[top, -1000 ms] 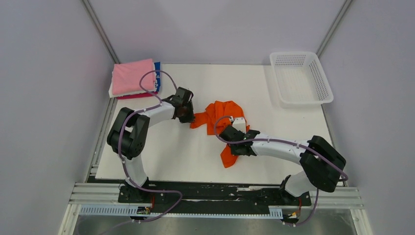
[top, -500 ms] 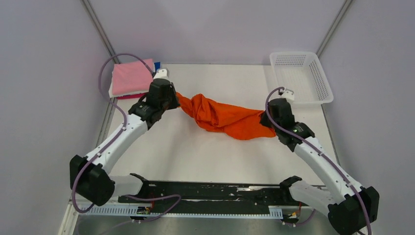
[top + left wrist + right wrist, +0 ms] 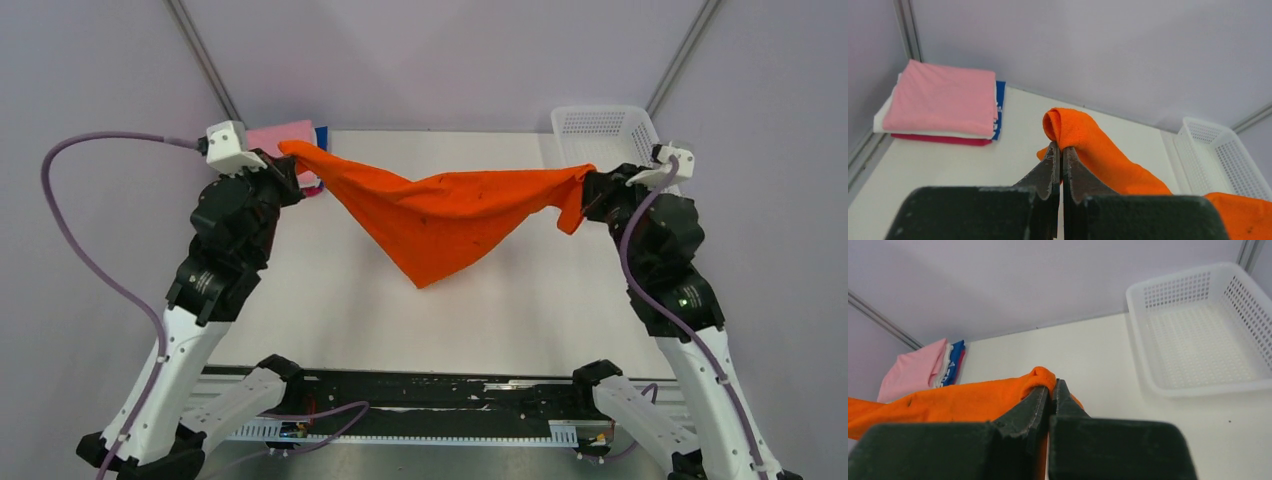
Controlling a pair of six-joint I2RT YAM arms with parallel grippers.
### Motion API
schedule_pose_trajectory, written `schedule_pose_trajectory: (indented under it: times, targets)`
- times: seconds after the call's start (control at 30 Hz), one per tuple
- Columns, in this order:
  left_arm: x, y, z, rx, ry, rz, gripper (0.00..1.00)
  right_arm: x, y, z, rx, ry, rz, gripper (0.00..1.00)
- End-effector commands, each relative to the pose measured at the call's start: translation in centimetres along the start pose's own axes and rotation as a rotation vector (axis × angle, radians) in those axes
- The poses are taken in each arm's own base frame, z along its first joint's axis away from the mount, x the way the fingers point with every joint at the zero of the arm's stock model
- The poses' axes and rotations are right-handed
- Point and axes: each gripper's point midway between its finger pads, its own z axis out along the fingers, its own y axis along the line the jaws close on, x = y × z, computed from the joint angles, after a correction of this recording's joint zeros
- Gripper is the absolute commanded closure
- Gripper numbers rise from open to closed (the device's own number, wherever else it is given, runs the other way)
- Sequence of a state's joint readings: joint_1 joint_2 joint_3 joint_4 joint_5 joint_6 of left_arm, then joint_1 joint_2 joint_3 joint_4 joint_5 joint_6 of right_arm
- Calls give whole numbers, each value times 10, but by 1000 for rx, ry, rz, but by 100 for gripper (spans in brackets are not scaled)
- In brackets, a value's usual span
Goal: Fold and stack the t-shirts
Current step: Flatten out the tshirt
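Note:
The orange t-shirt hangs in the air above the table, stretched between both grippers and sagging to a point in the middle. My left gripper is shut on its left end. My right gripper is shut on its right end. A stack of folded t-shirts, pink on top over white, blue and red, lies at the table's far left corner. It shows more fully in the left wrist view and in the right wrist view.
A white plastic mesh basket stands at the table's far right corner, also in the right wrist view and the left wrist view. The white table top lies below the shirt. Grey walls enclose the table.
Both arms have risen and spread apart, lifting the orange shirt off the table. A second ago it lay bunched on the table; now it hangs stretched between the grippers.

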State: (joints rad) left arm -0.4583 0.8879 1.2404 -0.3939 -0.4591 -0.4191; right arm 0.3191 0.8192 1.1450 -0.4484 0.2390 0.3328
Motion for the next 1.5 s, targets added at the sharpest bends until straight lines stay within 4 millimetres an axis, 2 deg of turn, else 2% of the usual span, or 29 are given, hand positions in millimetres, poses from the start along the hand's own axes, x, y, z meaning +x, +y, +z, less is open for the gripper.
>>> schedule_pose_trajectory:
  times: [0.0, 0.13, 0.27, 0.4, 0.47, 0.53, 0.67, 0.7, 0.73, 0.77, 0.8, 0.83, 0.87, 0.9, 0.93, 0.97, 1.0, 1.03, 1.07, 1.1, 1.13, 1.17, 1.2, 1.23, 1.27, 1.3, 1.37, 1.4, 1.47]
  targets:
    - [-76, 4, -34, 10, -220, -25, 100, -87, 11, -49, -65, -286, -23, 100]
    - [-120, 0, -70, 87, -336, -48, 100, -130, 28, -97, -183, -426, -45, 100]
    - [-161, -6, -112, 186, -440, -74, 100, -160, 49, -147, -324, -527, -70, 100]
    - [-183, -11, -146, 279, -506, -78, 100, -181, 55, -183, -381, -608, -99, 100]
    - [-187, -9, -152, 280, -518, -80, 100, -188, 52, -190, -366, -635, -105, 100]
    - [-185, -7, -150, 265, -510, -82, 100, -188, 50, -185, -346, -632, -119, 100]
    - [-168, -1, -121, 174, -453, -76, 100, -180, 42, -152, -261, -582, -139, 100]
    - [-161, -2, -108, 144, -425, -66, 100, -176, 36, -138, -214, -565, -142, 100]
    - [-153, 7, -96, 79, -404, -64, 100, -171, 28, -121, -158, -545, -150, 100]
    - [-138, 14, -75, -8, -365, -46, 100, -164, 20, -103, -97, -524, -164, 100]
    - [-129, 19, -63, -55, -341, -29, 100, -155, 11, -82, -35, -494, -182, 100]
    - [-108, 30, -41, -161, -295, 3, 100, -143, 3, -62, 18, -461, -213, 100]
    - [-95, 36, -28, -216, -265, 26, 100, -128, -4, -39, 67, -419, -243, 100]
    - [-70, 48, -7, -327, -212, 72, 100, -113, -10, -18, 100, -376, -270, 100]
    - [-54, 55, 3, -380, -179, 95, 100, -93, -14, 4, 122, -324, -291, 100]
    - [-23, 67, 20, -463, -117, 148, 100, -73, -20, 22, 139, -274, -303, 100]
    - [-5, 75, 28, -505, -81, 149, 100, -49, -25, 42, 150, -217, -311, 99]
    - [33, 84, 44, -530, -1, 195, 99, -28, -30, 58, 156, -171, -309, 97]
    - [57, 95, 58, -562, 49, 189, 92, -4, -36, 73, 158, -121, -297, 94]
    - [86, 99, 66, -535, 124, 193, 84, 20, -39, 86, 147, -70, -281, 87]
    - [110, 112, 75, -564, 186, 182, 61, 45, -40, 98, 116, -12, -272, 77]
    - [129, 112, 80, -541, 245, 174, 49, 63, -42, 107, 105, 33, -268, 65]
    - [148, 120, 83, -567, 303, 178, 21, 82, -46, 118, 113, 89, -268, 49]
    - [154, 120, 85, -563, 329, 178, 11, 94, -48, 123, 119, 129, -268, 37]
    - [165, 122, 86, -572, 366, 190, 3, 106, -53, 126, 143, 178, -263, 30]
    - [168, 120, 87, -562, 386, 190, 2, 113, -59, 128, 174, 209, -255, 24]
    - [174, 115, 90, -532, 416, 188, 0, 121, -67, 128, 225, 246, -243, 5]
    - [175, 112, 91, -518, 423, 184, 0, 123, -69, 127, 241, 260, -231, 1]
    - [184, 98, 93, -437, 470, 157, 0, 127, -67, 121, 243, 286, -194, 0]
